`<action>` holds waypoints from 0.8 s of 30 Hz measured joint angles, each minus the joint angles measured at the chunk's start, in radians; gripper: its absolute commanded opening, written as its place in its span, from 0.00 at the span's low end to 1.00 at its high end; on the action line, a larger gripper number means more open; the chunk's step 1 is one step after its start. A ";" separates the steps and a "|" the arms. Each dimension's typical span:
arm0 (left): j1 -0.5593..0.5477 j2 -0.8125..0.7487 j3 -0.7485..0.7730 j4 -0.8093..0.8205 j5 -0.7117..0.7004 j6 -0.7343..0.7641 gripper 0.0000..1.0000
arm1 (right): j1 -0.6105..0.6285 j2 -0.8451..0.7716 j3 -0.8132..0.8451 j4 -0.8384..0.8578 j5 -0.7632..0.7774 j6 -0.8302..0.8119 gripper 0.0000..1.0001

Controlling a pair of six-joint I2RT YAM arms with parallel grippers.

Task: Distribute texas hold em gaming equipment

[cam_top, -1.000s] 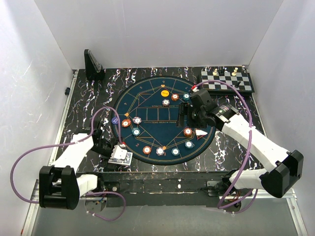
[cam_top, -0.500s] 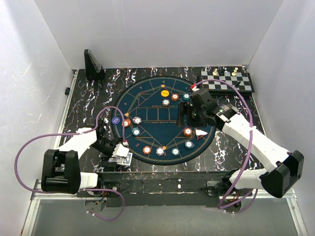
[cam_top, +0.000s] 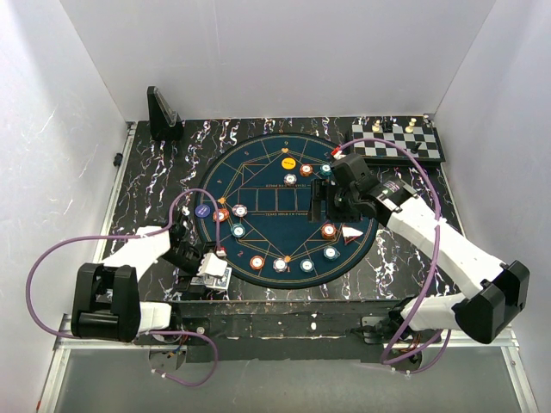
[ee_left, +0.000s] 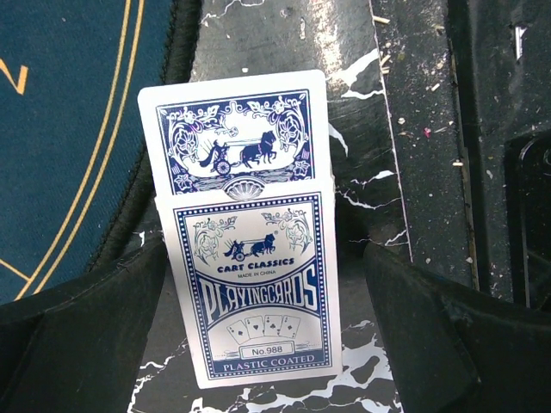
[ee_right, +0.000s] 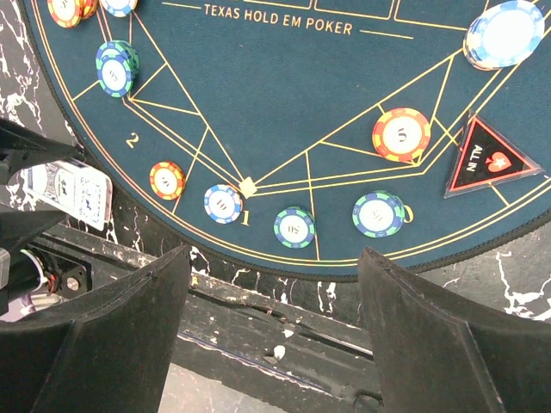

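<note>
**Card pack at the near edge, chips ringed on the mat**

At the front edge of the bench point(cam_top: 155, 172), the left jaws stand wide open on either side of the card pack point(ee_left: 258, 292), not clamping it. The pack lies just beside the mat point(ee_left: 77, 129) rim. Farther in, the right jaws hang wide open and empty above the mat, where chips point(ee_right: 401, 134) sit apart. A chessboard point(cam_top: 400, 144) fills the far right corner.

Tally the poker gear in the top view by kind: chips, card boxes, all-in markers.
Chips: 13 in view
Card box: 1
All-in marker: 1
Total: 15
</note>
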State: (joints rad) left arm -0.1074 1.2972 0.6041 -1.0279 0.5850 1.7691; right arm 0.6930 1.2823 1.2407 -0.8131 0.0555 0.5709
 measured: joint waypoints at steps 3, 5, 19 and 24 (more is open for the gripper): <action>-0.001 -0.003 -0.002 0.004 0.000 -0.004 0.91 | 0.000 0.009 0.001 0.000 -0.005 0.000 0.84; -0.002 -0.003 -0.002 0.008 -0.001 -0.010 0.82 | 0.000 0.015 0.001 0.000 -0.007 0.000 0.83; -0.002 -0.140 -0.002 -0.026 -0.013 -0.134 0.19 | 0.000 0.023 0.001 0.001 -0.038 0.002 0.80; -0.003 -0.146 0.081 -0.095 0.030 -0.225 0.15 | 0.000 0.023 0.001 0.019 -0.108 0.019 0.84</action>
State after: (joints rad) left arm -0.1104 1.1515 0.6849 -1.1233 0.6151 1.5444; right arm 0.6930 1.3052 1.2415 -0.7944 -0.0528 0.5896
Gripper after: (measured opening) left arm 0.646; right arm 0.814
